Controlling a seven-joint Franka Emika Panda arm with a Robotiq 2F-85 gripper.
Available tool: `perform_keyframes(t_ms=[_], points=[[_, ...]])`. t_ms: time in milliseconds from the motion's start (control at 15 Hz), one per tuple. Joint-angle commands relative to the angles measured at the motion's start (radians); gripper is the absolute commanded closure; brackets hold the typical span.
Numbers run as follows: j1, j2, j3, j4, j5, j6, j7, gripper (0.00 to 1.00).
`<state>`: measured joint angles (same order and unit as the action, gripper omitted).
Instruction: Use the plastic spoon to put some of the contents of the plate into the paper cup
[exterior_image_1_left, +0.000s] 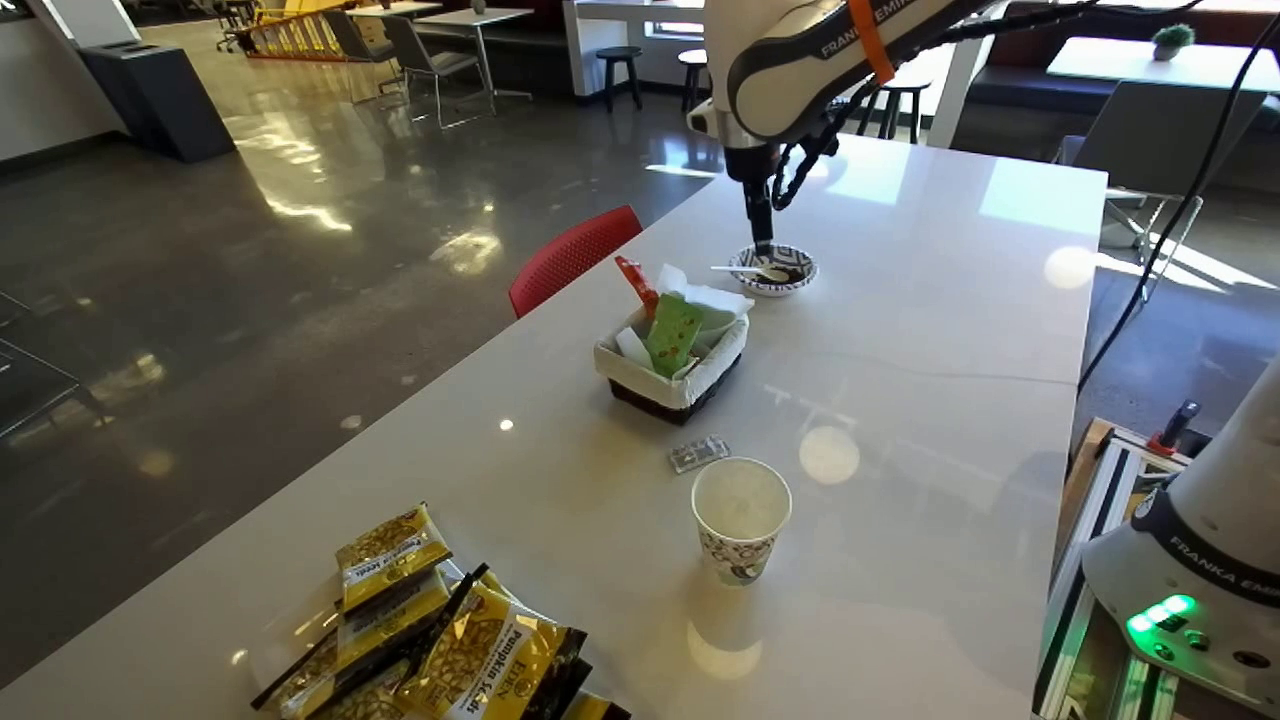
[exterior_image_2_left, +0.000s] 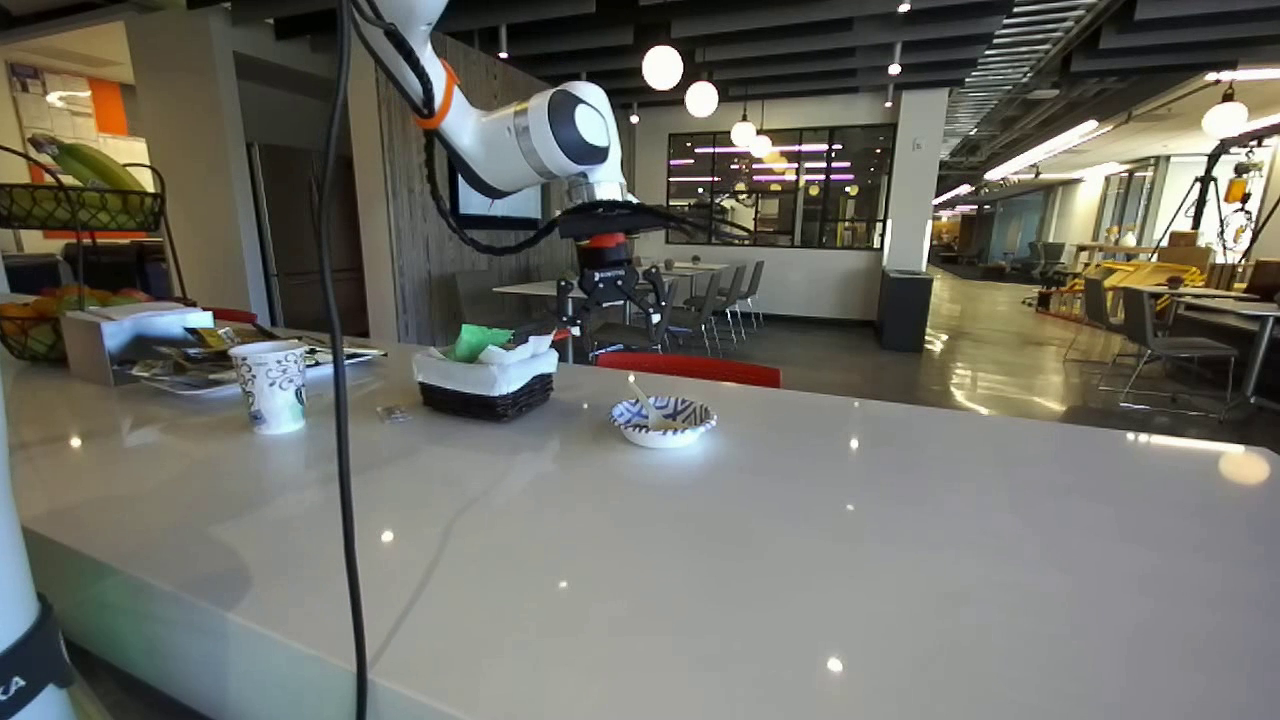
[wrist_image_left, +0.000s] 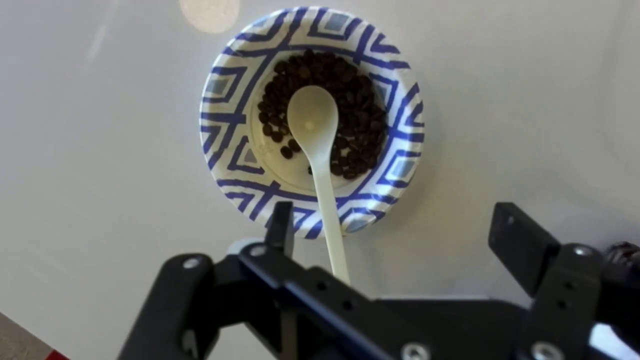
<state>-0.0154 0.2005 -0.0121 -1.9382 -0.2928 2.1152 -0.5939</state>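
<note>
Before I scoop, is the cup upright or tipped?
Upright: in both exterior views the cup stands on its base on the table, rim up.

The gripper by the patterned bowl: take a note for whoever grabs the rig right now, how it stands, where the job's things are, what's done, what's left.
Gripper: open, holding nothing, above the table near the patterned bowl.
Plastic spoon: white, its scoop end among the dark pieces in the bowl, handle slanting up over the rim.
Paper cup: upright, past the lined basket from the bowl; no dark pieces visible inside.
Done: gripper is near the spoon; no transfer visible.
Left: grip the handle, scoop, carry to the cup, tip in.
</note>
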Motion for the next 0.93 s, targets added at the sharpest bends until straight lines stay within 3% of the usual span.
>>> perform_keyframes(t_ms=[0,200,467,533,667,867], points=[[-0.023,0.066,-0.006,0.023,-0.041,0.043,-0.012,0.00],[-0.030,0.102,-0.010,0.028,-0.070,0.112,0.001,0.02],[-0.037,0.140,-0.008,0.039,-0.079,0.176,-0.010,0.37],[-0.039,0.145,-0.006,0.042,-0.073,0.177,-0.014,0.41],[-0.041,0.153,-0.005,0.047,-0.067,0.175,-0.018,0.45],[-0.043,0.153,-0.002,0.050,-0.057,0.157,-0.028,0.41]])
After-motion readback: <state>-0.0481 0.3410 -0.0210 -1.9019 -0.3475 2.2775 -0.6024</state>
